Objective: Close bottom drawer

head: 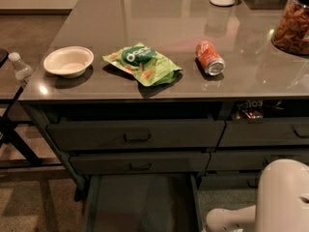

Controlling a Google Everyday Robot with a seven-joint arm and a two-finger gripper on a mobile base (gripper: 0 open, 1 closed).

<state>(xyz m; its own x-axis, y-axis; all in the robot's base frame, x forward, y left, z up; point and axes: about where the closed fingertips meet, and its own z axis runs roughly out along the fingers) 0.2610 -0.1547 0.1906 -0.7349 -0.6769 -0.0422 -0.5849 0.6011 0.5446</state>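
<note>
Gripper is outside the camera view, so I cannot tell its state; only the white arm (pixel 282 197) shows, at lower right. The bottom drawer (pixel 142 202) stands pulled out beneath the counter, just left of that arm.

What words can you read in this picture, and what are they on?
"ritos": partly seen, on a snack pack under the counter, right side.
Green chip bag: white letters, too blurred to read.
Red can: white script, too blurred.
Bottom drawer, pulled out: no writing.
Gripper: out of view; only the white arm shows, bottom right.
</note>
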